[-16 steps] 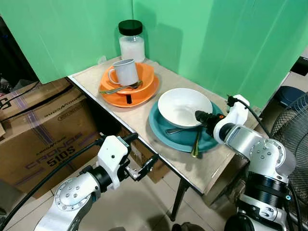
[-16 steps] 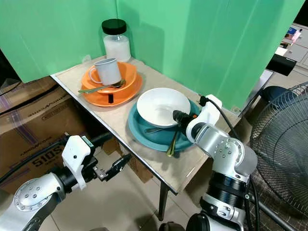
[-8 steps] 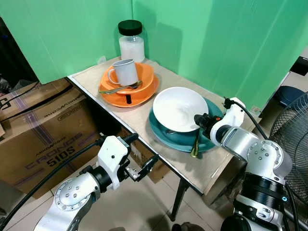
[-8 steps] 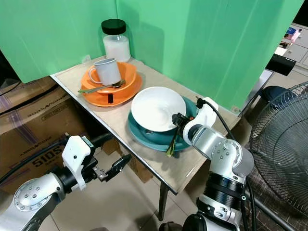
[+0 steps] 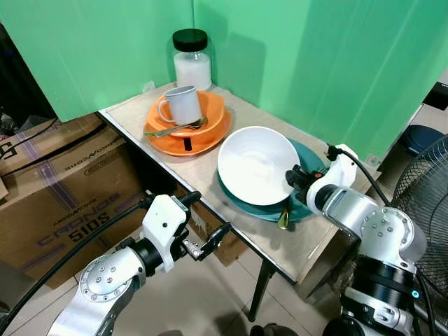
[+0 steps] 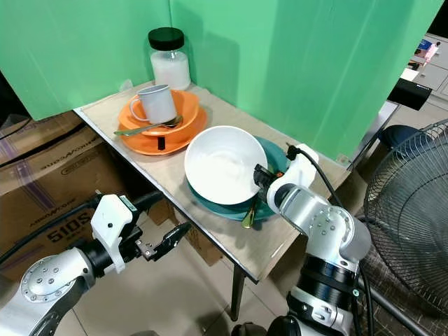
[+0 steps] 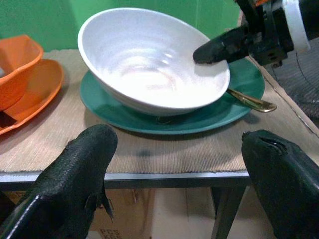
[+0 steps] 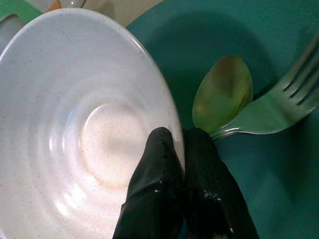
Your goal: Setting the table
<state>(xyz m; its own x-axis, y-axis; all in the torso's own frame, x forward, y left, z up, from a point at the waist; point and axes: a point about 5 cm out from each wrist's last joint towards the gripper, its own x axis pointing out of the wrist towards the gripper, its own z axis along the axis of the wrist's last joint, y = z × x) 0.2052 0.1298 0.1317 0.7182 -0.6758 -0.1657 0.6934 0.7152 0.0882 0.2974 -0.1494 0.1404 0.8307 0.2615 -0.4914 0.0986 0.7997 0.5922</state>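
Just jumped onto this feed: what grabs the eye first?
The right gripper pinches the rim of the white bowl, tipping it up off the teal plate near the table's front edge, with a spoon and fork lying on the plate beneath. Behind sit an orange plate holding a grey mug, and a black-lidded jar.

One white bowl (image 5: 255,164) and one orange bowl (image 5: 207,106). Two plates: one teal (image 5: 309,159), one orange (image 5: 204,142). One grey mug (image 5: 182,104). One jar (image 5: 191,59) with a black lid. Two spoons, one gold (image 8: 223,93) and one (image 5: 175,128) on the orange plate. One fork (image 8: 271,106). One worktop (image 5: 210,183). At least two cardboard boxes (image 5: 63,189). One fan (image 6: 409,189).
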